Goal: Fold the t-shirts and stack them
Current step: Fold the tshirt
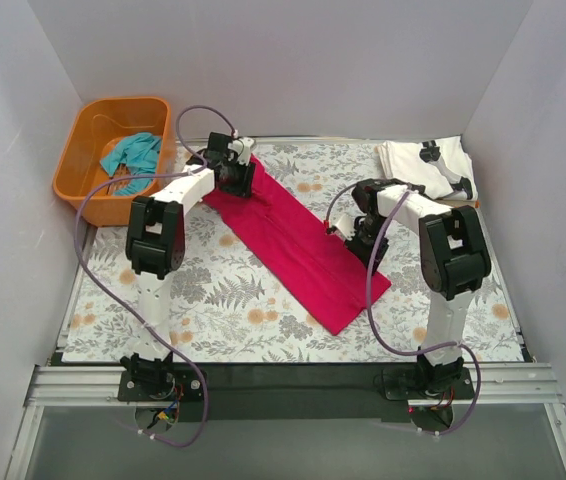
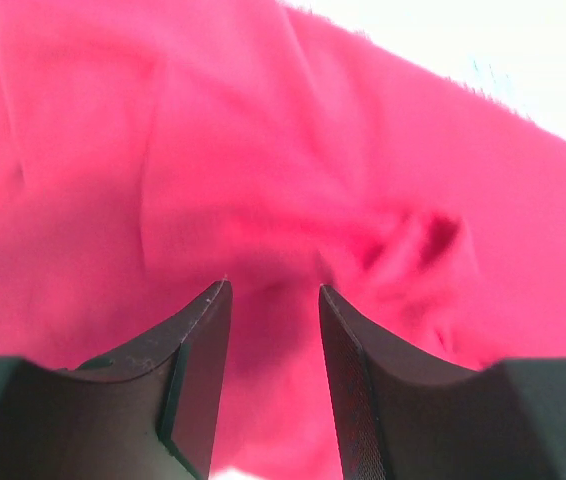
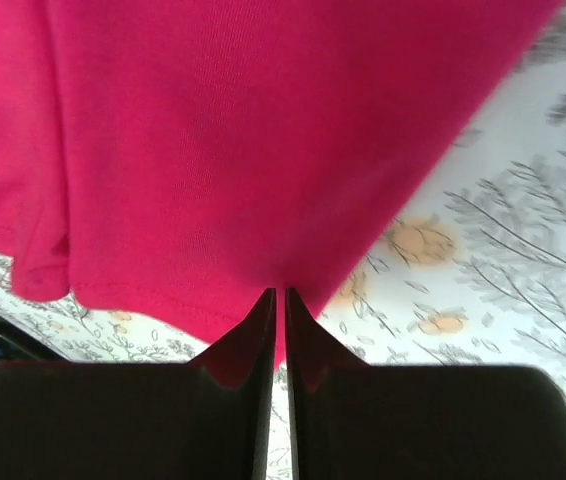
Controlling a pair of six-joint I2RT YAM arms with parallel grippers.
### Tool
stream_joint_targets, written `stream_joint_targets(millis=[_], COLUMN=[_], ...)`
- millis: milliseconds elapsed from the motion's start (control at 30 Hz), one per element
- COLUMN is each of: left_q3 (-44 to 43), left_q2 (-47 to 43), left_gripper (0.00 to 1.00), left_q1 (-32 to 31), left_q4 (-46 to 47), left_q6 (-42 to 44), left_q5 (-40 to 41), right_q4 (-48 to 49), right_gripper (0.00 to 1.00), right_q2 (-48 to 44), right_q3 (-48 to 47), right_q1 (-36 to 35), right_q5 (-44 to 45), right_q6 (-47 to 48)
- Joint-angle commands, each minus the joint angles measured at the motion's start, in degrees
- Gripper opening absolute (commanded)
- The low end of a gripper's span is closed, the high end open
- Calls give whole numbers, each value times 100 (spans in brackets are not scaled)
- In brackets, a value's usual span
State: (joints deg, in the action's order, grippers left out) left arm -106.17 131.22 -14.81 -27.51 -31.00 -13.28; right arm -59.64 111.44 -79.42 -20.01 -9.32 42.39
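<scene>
The magenta-red t-shirt (image 1: 298, 245) lies as a long folded strip running diagonally from back left to front right on the floral table. My left gripper (image 1: 238, 180) is at its back-left end. In the left wrist view the jaws (image 2: 273, 290) stand apart over rumpled red cloth (image 2: 263, 150), gripping nothing. My right gripper (image 1: 363, 245) is at the strip's right edge. Its jaws (image 3: 281, 292) are pinched on the hem of the red cloth (image 3: 243, 130). A white t-shirt with black marks (image 1: 418, 165) lies folded at the back right. The teal t-shirt (image 1: 133, 152) sits crumpled in the basket.
An orange plastic basket (image 1: 68, 175) stands off the table's back-left corner. The floral table cover (image 1: 213, 290) shows in front of the red strip and in the right wrist view (image 3: 483, 250). White walls close in the back and sides.
</scene>
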Motion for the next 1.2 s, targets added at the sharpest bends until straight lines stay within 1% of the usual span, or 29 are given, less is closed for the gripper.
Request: stream_joint_targets(millis=[0,33,67,133,233,333,433,467,533,567,633,700,733,833,867,933,967,1000,1100,1167], left_q3=[631,807,1087,1256,1537,1538,1354,1258,1108,1020,696,432,161,-323,-708,-1114,-1482,-1651,-2212,-2416], left_q2=[-1079,-1385,-1475,-1651,-1679,-1433,-1064,-898,-704,-581,-238,103,210,710,877,1307,1440,1563,1986,2109], left_gripper=[39,38,39,39,38,37,34,34,33,32,30,29,29,29,29,29,29,30,36,38], left_q1=[4,4,4,4,4,4,4,4,13,4,4,4,4,13,4,4,4,13,4,13], left_q4=[87,131,158,105,88,62,17,9,17,0,-35,-97,-97,-79,-88,-88,-62,-62,44,122], left_q6=[-274,-318,-397,-441,-468,-442,-433,-433,-415,-415,-389,-380,-371,-301,-284,-240,-231,-231,-239,-222], left_q5=[71,106,89,132,290,396,361,335,343,326,291,238,203,141,124,45,36,45,27,-17], right_q4=[110,145,215,286,312,251,93,40,48,49,66,75,84,66,75,57,57,57,84,66], right_gripper=[11,11,11,10,9,8,8,9,9,9,10,11,12,18,20,25,30,33,39,41], right_q2=[80,89,89,115,115,45,-78,-131,-96,-44,219,413,553,642,625,607,607,607,607,546], right_q3=[198,407,514,821,1033,1261,1403,1420,1368,1315,1087,720,595,139,41,-178,-232,-284,-451,-539], right_q1=[-169,-213,-257,-398,-574,-898,-1364,-1609,-1812,-1987,-2103,-2174,-2183,-2174,-2174,-2174,-2174,-2174,-2130,-2016], right_q5=[150,133,141,167,62,-148,-552,-849,-1123,-1377,-1737,-1923,-2029,-2021,-2004,-2064,-2126,-2170,-2100,-2100], right_q6=[6,6,6,-12,-64,-143,-222,-249,-328,-424,-512,-697,-749,-873,-890,-961,-996,-1031,-1093,-1128])
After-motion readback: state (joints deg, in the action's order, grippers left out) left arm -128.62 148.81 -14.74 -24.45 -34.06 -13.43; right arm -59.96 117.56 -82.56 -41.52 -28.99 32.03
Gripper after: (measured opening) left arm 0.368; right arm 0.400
